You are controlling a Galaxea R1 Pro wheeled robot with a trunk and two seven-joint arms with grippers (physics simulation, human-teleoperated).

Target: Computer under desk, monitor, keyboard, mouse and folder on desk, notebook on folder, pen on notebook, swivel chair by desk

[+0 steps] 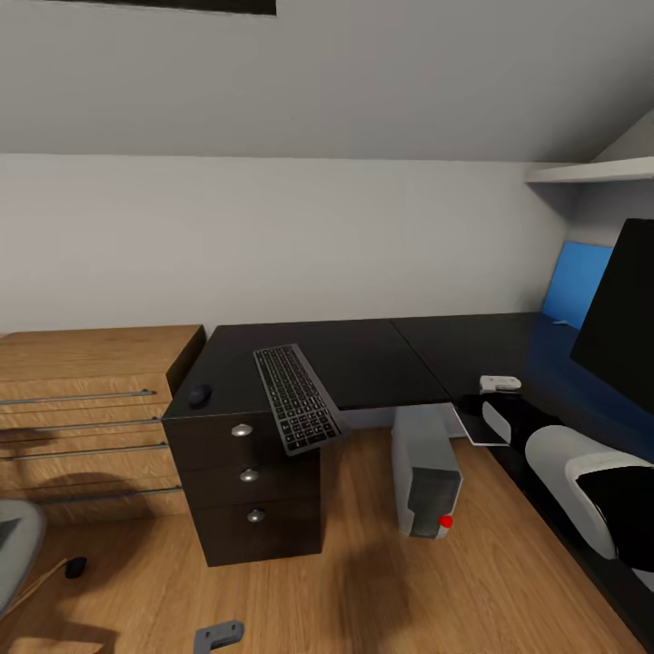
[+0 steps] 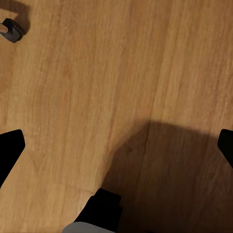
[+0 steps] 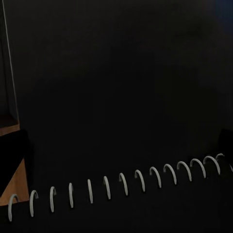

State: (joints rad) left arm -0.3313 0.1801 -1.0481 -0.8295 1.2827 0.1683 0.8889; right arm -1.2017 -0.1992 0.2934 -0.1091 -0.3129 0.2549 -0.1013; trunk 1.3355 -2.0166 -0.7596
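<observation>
At the far left edge of the head view a grey sliver of the swivel chair (image 1: 16, 554) stands on the wooden floor (image 1: 363, 590) beside the light-wood shelving unit (image 1: 91, 400), well apart from the desk (image 1: 381, 350) — it has yet to be brought alongside. The left gripper (image 2: 116, 145) hangs over bare floor with its fingers spread wide and nothing between them.

The mouse (image 1: 200, 394) sits at the desk's left front corner, near the keyboard (image 1: 298, 397). The keyboard lies aslant with its near end hanging over the front edge above the drawers (image 1: 248, 475), so I judge it needs pushing fully on, and both it and the mouse are far from the monitor (image 1: 627, 318) at the right end of the desk. The computer (image 1: 424, 477) stands on the floor at the inner corner of the L, partly under the desk edge; that step looks close to done.

Further right, a small white object (image 1: 500, 383) rests on the desk near its inner edge. The right arm (image 1: 581, 463) reaches over that edge, and its wrist view looks onto the notebook (image 3: 122, 184), spiral binding running across, dark against the black top. Whether the right gripper (image 3: 119, 148) is pinching it or standing apart I cannot tell — black on black.

Left to do, in my judgement: regroup keyboard and mouse by the monitor, place the folder, then the notebook and pen on it.
</observation>
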